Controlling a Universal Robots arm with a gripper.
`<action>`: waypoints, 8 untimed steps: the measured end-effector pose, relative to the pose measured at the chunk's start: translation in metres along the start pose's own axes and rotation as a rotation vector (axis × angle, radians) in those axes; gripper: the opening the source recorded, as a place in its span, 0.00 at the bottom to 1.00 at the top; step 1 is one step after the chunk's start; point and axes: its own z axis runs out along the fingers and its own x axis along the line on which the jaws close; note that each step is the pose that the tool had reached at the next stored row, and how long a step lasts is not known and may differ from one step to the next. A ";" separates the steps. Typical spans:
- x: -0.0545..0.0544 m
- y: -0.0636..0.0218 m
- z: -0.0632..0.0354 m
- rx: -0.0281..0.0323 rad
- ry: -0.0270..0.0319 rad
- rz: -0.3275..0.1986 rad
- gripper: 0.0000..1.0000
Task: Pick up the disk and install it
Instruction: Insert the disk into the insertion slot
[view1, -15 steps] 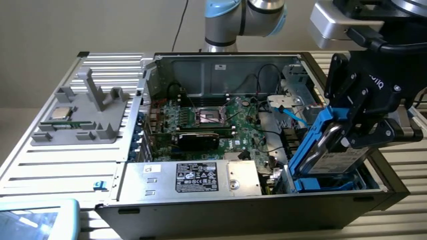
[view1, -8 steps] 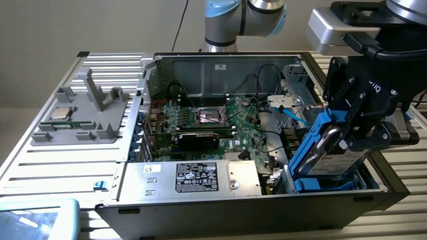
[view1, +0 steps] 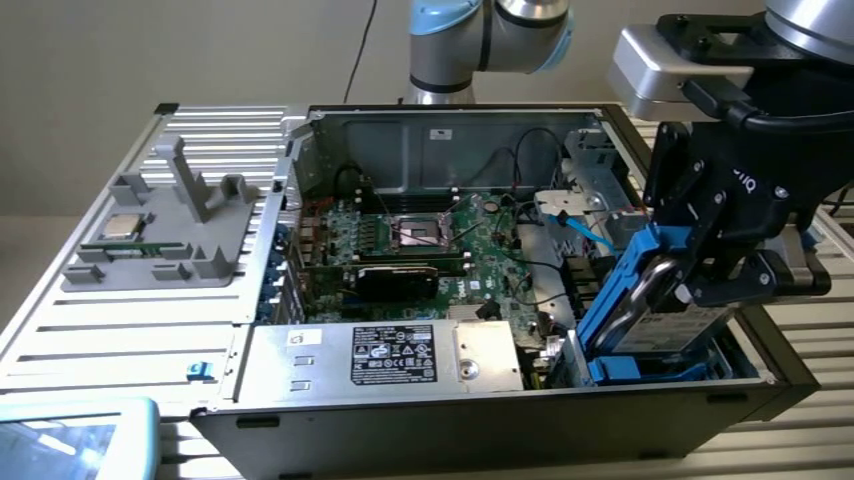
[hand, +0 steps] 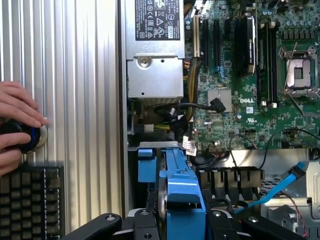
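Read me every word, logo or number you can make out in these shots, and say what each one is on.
"DELL": on the motherboard.
"IQ": the end of a partly hidden word on the gripper.
Too small to read: the print on the power supply label.
Too small to read: the white label of the disk.

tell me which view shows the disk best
The exterior view: the disk shows its grey face, white label and blue frame, gripped by the tool at a corner of the case. The wrist view sees the disk edge-on, mostly its blue frame.
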 end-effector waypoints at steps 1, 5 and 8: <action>0.000 0.0000 0.0003 0.0000 0.0002 0.000 0.37; 0.000 0.0000 0.0009 0.0000 0.0002 0.000 0.37; 0.000 0.0000 0.0010 0.0000 0.0003 0.000 0.39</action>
